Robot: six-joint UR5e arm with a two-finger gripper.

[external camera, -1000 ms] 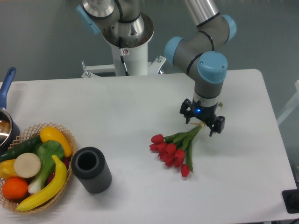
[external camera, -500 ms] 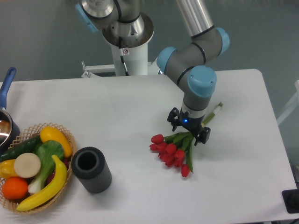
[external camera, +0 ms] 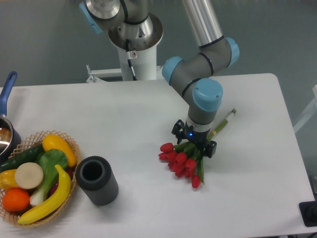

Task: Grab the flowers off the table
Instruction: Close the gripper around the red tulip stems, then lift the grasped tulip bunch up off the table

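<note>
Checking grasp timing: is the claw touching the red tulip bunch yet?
Cannot tell. In the fixed camera view the claw straddles the green stems of the red tulip bunch on the white table, but the top-down angle hides any gap.

1 fixed view only, mounted high, looking down at an angle across the large white rectangular table toward the grey back wall. White arm pedestal sits top centre at the far edge. Mid range: most of the tabletop in frame, left edge cropped.
</note>
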